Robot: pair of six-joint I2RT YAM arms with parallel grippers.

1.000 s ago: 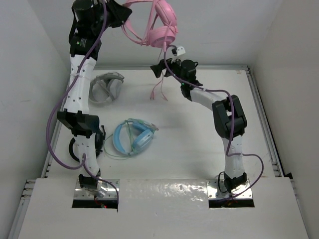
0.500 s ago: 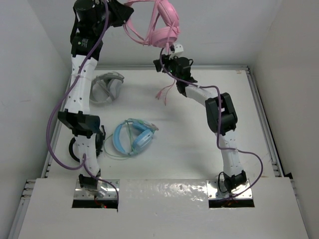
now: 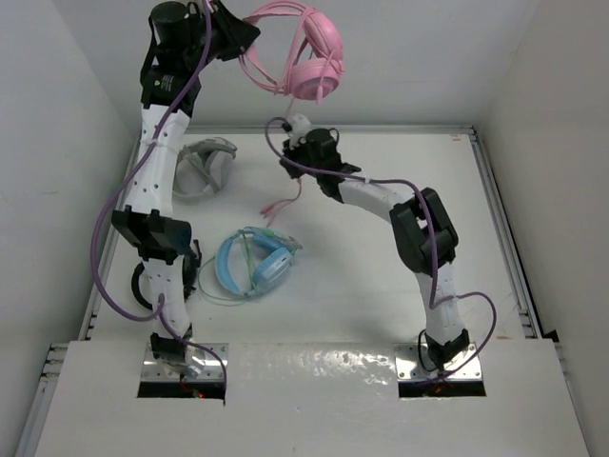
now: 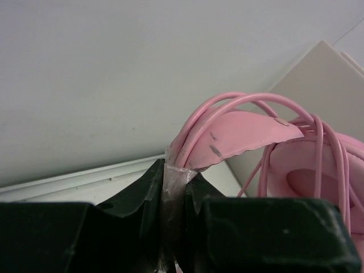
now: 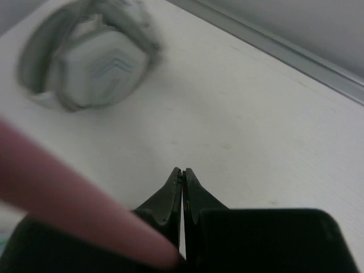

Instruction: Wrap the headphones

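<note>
**Pink headphones (image 3: 309,52) held aloft**

Up high, the left end effector (image 4: 173,176) pinches the headband, well above the tabletop (image 3: 381,276). The right end effector (image 5: 182,173) is pressed together, the pink cable (image 3: 281,200) dangling beside it.

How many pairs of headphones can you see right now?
4: pink headphones held aloft in the left claw, grey headphones far-left on the table, light-blue headphones mid-table, black headphones front-left. The black pair is partly hidden by the left arm.

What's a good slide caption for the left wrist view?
Black left fingers clamp the pink over-ear headphones by their headband, thin pink cable looped over it.
</note>
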